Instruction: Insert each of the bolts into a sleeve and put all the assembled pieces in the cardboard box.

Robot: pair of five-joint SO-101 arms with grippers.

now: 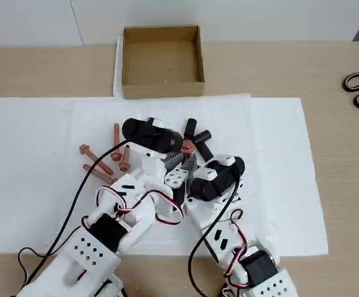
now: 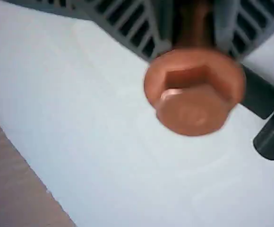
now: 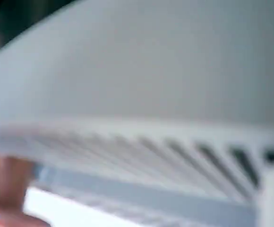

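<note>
Holding one bolt point(image 2: 193, 92) tight by its stem, the left tool point(image 2: 193, 26) is closed on it. The right tool's point(image 3: 141, 161) grip is unclear. Black sleeves point(image 1: 196, 133) lie just ahead of the left tool, with more bolts point(image 1: 99, 162) beside it. The box point(image 1: 163, 86) beyond has nothing inside, so nearly everything is left.

Loose bolts point(image 1: 116, 139) and sleeves point(image 1: 190, 128) lie off to the sides of the way to the cardboard box point(image 1: 163, 90).
</note>
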